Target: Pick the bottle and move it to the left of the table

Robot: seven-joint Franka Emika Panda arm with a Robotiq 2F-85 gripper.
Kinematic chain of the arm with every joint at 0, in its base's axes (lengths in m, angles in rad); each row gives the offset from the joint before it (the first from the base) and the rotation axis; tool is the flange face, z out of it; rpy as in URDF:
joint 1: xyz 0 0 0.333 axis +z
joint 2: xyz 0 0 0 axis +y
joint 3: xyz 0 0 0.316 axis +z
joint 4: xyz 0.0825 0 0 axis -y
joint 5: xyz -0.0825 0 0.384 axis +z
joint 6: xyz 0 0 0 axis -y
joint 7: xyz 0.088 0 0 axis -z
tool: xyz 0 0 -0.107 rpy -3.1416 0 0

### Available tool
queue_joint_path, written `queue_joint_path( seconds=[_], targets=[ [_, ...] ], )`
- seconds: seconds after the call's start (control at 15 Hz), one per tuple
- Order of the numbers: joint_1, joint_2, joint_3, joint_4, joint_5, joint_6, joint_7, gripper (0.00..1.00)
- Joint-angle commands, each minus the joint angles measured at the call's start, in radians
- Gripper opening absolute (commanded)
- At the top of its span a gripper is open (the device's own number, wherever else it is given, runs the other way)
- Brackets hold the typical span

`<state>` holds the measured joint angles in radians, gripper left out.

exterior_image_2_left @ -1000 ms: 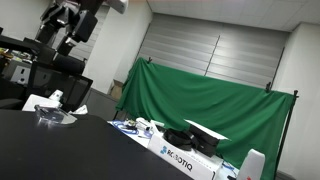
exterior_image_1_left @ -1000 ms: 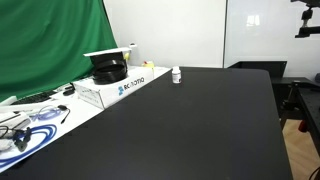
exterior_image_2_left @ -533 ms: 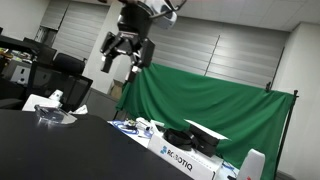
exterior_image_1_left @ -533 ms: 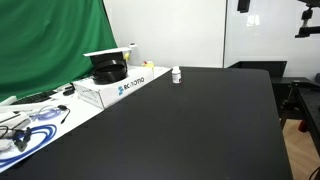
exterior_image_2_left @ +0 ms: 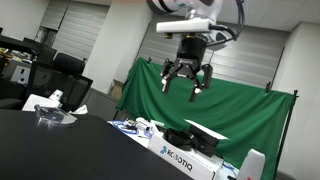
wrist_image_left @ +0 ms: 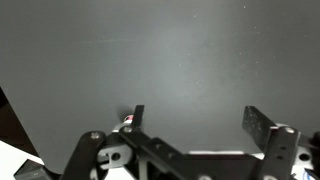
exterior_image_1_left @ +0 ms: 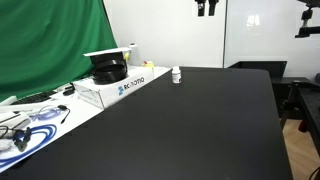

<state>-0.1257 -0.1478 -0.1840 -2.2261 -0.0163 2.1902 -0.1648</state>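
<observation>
Bottle (exterior_image_1_left: 176, 75): small, white, upright near the far edge of the black table (exterior_image_1_left: 210, 125), nothing touching it. White box (exterior_image_1_left: 128, 84) marked ROBOTIQ: near the bottle, apart from it, carrying a black object on top. Gripper (exterior_image_2_left: 187, 84): hangs high above the table in both exterior views, well apart from the bottle, fingers (exterior_image_2_left: 167, 78) splayed wide, nothing between them. Green cloth (exterior_image_1_left: 50, 45): hung behind the box. Cables (exterior_image_1_left: 28, 128): coiled on the white side surface.
</observation>
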Motion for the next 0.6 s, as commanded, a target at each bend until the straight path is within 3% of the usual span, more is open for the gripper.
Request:
queue_joint_path(
  seconds=[0.0, 0.2, 0.53],
  targets=[
    [-0.012, 0.043, 0.002, 0.051, 0.007, -0.015, -0.003, 1.0],
    [-0.018, 0.105, -0.001, 0.114, 0.017, -0.031, -0.007, 1.0],
    [-0.018, 0.106, 0.0, 0.118, 0.017, -0.034, -0.007, 1.0]
  ],
)
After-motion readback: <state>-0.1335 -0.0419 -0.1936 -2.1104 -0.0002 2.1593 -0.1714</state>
